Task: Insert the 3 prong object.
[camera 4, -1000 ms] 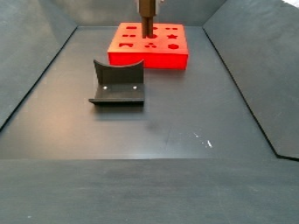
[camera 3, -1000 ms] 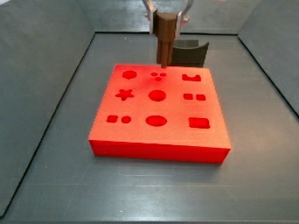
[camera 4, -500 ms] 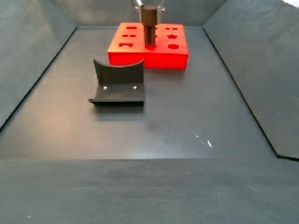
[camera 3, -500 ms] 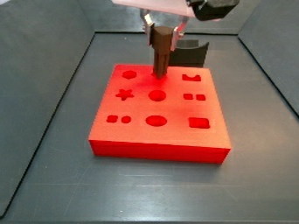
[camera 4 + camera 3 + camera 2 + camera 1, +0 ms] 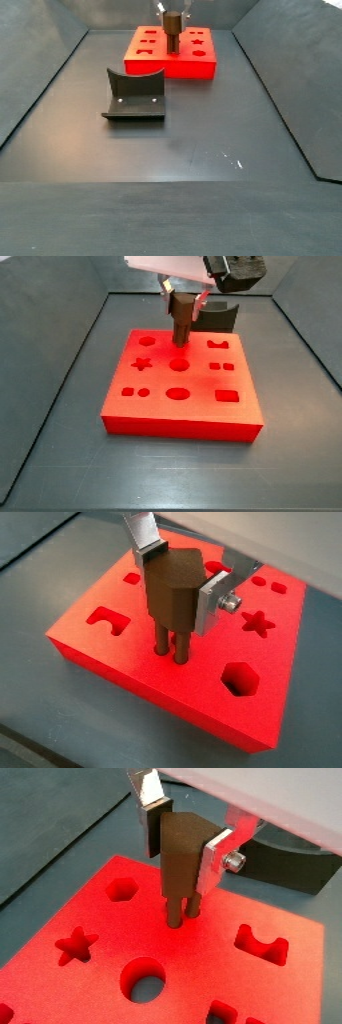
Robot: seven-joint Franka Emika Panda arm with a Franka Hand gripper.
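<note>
- Silver fingers (image 5: 215, 848) of the gripper (image 5: 185, 838) clamp the brown 3 prong object (image 5: 178, 863) upright.
- Its prongs touch the red block (image 5: 127, 652), among shaped holes.
- Red block sits on the bench (image 5: 201, 150).

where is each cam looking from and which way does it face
Wrist views: both ride the arm, looking down at the gripper holding the 3 prong object, prongs in the red block.
Side view: low before the red block, facing the holder behind; gripper shows.
Side view: far off, holder nearest, block beyond.
All share gripper, peg, block.
</note>
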